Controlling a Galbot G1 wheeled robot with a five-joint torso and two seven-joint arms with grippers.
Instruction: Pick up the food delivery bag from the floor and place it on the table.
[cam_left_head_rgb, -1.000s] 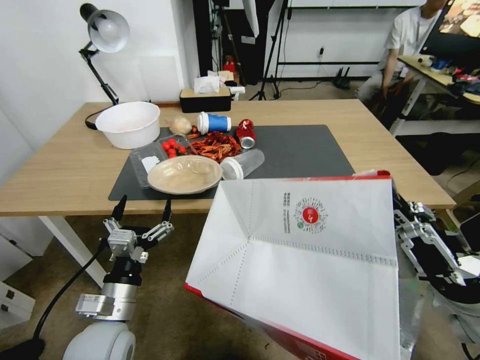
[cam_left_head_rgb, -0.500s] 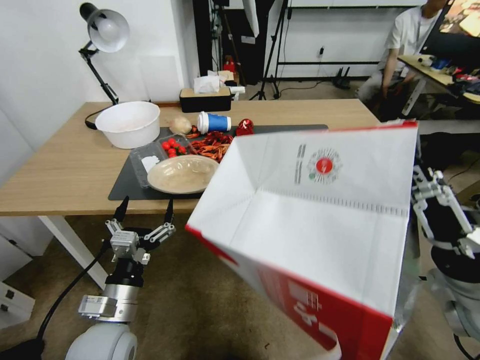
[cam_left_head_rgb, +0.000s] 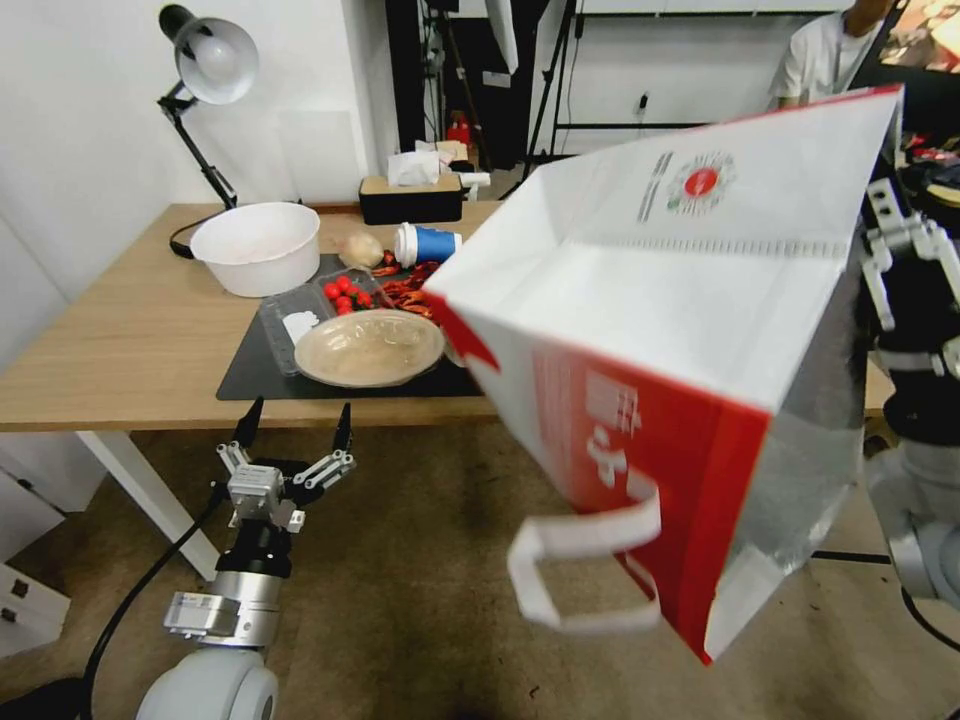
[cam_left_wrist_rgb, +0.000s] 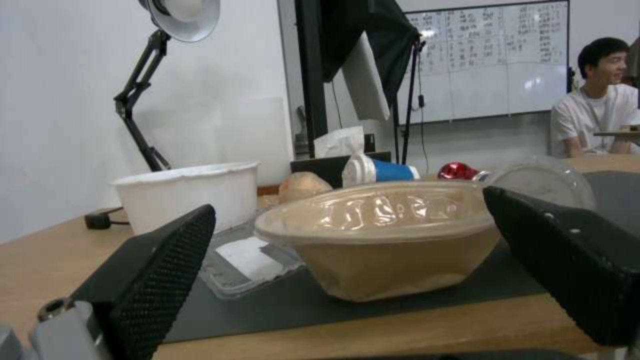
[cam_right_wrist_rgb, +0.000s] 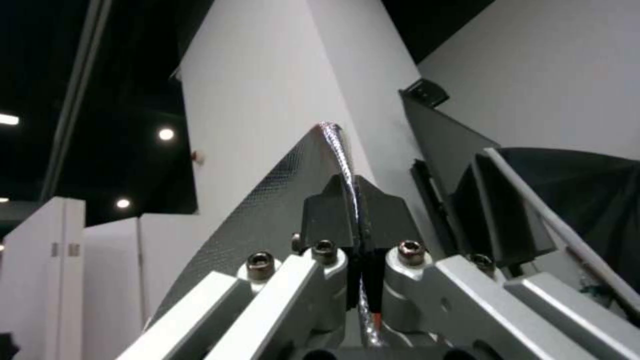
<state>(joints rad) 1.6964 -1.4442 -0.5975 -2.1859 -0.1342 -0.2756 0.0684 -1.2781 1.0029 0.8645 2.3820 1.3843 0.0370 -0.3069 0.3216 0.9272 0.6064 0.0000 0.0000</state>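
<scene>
My right gripper (cam_right_wrist_rgb: 360, 220) is pinched hard on the thin foil-lined edge of the food delivery bag (cam_left_head_rgb: 690, 330), the sheet squeezed between both pads. From that pinch the bag hangs out to my left and downward, tipped well over: its white panel with the round red logo (cam_left_head_rgb: 702, 181) faces up toward my head, a red side panel faces forward and down, and one white strap handle (cam_left_head_rgb: 590, 565) dangles loose below it. The bag is clear of the floor (cam_left_head_rgb: 400, 610) and raised about level with the table (cam_left_head_rgb: 130, 340), partly over its near edge.

Farther left, my left gripper (cam_left_head_rgb: 292, 425) waits low in front of the table edge, fingers spread wide and empty, pointing at the lidded paper bowl (cam_left_wrist_rgb: 380, 230).

My worry is the grip: I hold one thin edge of a big, tilted bag, so its weight could tear the sheet or slide it out of my pads, dropping it. The mat beyond the bowl is crowded with dried chillies, cherry tomatoes (cam_left_head_rgb: 345, 295) and a blue cup (cam_left_head_rgb: 428, 244); swinging the bag in low could sweep them aside.
</scene>
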